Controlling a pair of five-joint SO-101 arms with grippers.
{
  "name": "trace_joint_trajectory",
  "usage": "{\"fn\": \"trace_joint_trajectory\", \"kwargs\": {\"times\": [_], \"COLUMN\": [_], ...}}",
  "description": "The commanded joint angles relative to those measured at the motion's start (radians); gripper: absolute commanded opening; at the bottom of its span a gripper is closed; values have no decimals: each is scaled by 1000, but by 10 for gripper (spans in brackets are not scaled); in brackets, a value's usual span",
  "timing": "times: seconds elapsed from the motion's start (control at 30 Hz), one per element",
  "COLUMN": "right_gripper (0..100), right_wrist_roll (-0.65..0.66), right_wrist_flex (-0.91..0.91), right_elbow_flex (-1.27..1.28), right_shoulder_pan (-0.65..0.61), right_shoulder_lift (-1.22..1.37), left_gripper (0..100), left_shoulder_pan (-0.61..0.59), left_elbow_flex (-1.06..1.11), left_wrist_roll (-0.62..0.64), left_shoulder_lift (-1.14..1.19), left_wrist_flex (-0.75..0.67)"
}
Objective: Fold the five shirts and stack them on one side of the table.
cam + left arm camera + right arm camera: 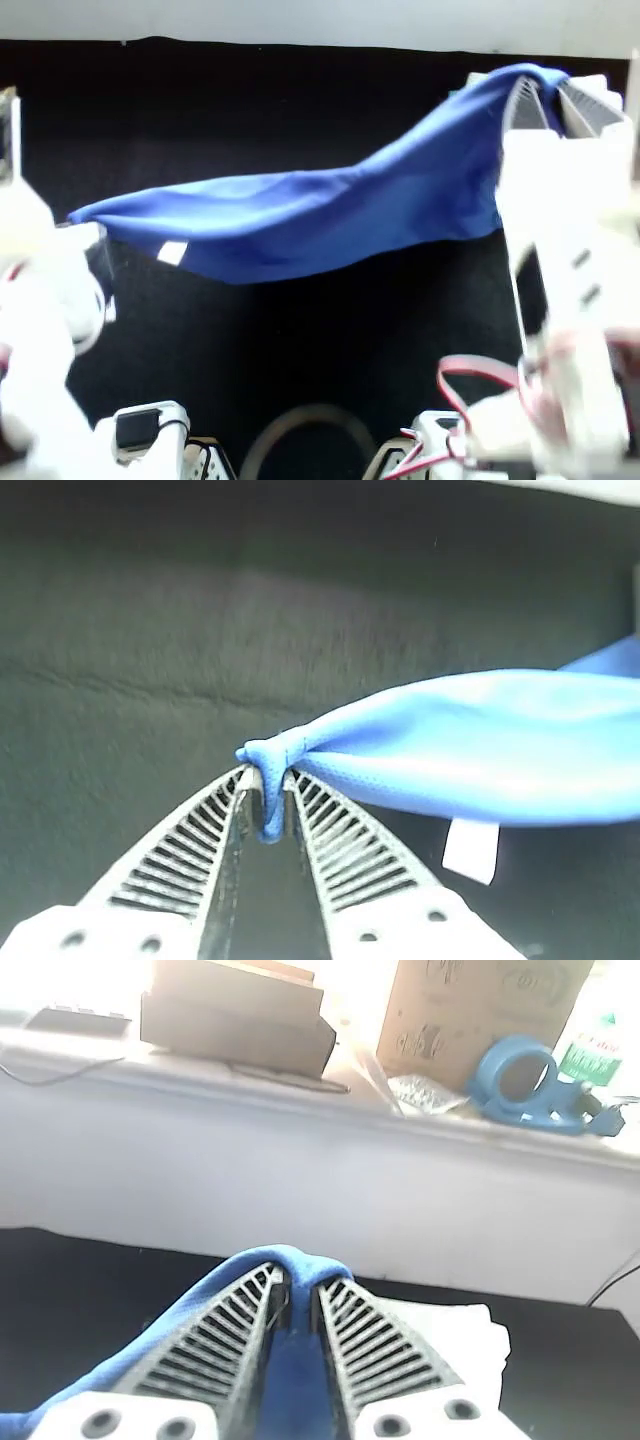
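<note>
Blue cloth, a shirt (300, 225), hangs stretched in the air over the black table (300, 380) in the high view. It sags in the middle, its left end low and its right end lifted higher, and a small white tag (172, 252) shows at its lower edge. I judge this as the spreading step, with no fold begun: the next move calls for both arms to come down together, keeping the cloth taut so it lands flat. In the left wrist view, the left gripper (265, 785) is clenched on a bunched tip of the shirt, which runs off to the side above the table. In the right wrist view, the right gripper (298, 1295) pinches the other end, blue fabric filling the narrow slot between its closed fingers. A white cloth (450, 1325) lies on the table just beyond it; whether that is a folded shirt I cannot tell. Sleeves and collar cannot be made out in the bunched cloth, and both arms are cut off at the edges of the high view.
</note>
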Motion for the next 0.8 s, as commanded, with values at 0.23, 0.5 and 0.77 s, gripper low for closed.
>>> {"fn": "trace_joint_trajectory", "kwargs": {"times": [0.23,0.5,0.77], "right_gripper": [5,5,5], "right_wrist_roll": [11,11,124], "right_wrist_flex": [-13,-110,-255], "right_elbow_flex": [-27,-19,-16], "right_shoulder_pan": [12,12,12], "right_shoulder_lift": [-211,-335,-369], "left_gripper": [9,9,9], "left_shoulder_pan": [-136,-150,-147], "left_elbow_flex": [-27,-27,-16], "left_wrist_roll": [5,5,6], "left_shoulder_lift": [-220,-302,-297], "left_wrist_flex": [-101,-107,-109]}}
